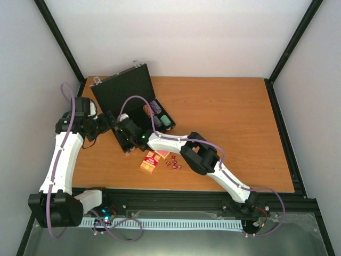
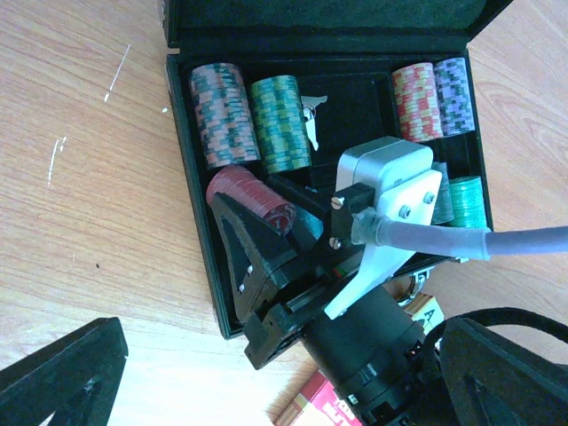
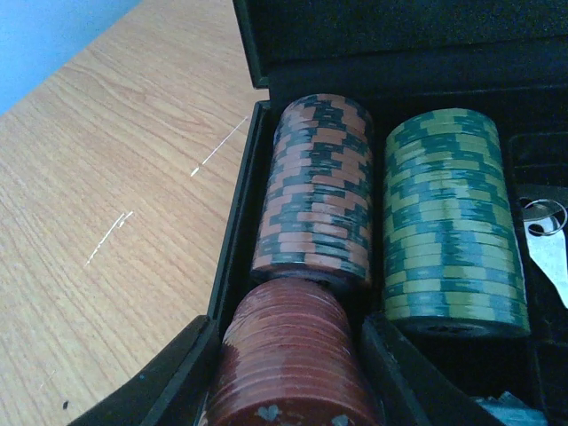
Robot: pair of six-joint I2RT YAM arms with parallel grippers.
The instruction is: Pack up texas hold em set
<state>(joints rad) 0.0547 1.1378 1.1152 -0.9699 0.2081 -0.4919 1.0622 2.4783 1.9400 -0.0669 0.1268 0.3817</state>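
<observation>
**Briefcase**, black, hinged: lying open on the worktop toward its 10 o'clock corner, with the lid standing raised at the far side.

**Contents, as the left wrist camera is showing them:**
- An orange-and-green chip stack and a green chip stack are lying on their sides, side by side, at the tray's 10 o'clock end.
- Small keys are lying just at 3 o'clock of the green one.
- An orange-red stack and a purple stack are sitting together at 1 o'clock.
- A bright green stack is lying at 4 o'clock.

**Right hand**: reaching into the tray, its two black fingers pressing on either side of a dark-red chip stack and gripping it. The stack is sitting just at 6 o'clock of the orange-and-green chip stack.

**Left hand**: hanging just beside the case's 9 o'clock edge — jaws spread wide, holding nothing.

**Loose on the worktop at 5 o'clock of the case:**
- An orange card box and a red card box are lying near each other.
- Tiny dark-red dice are lying scattered just at 3 o'clock of the orange card box.
</observation>
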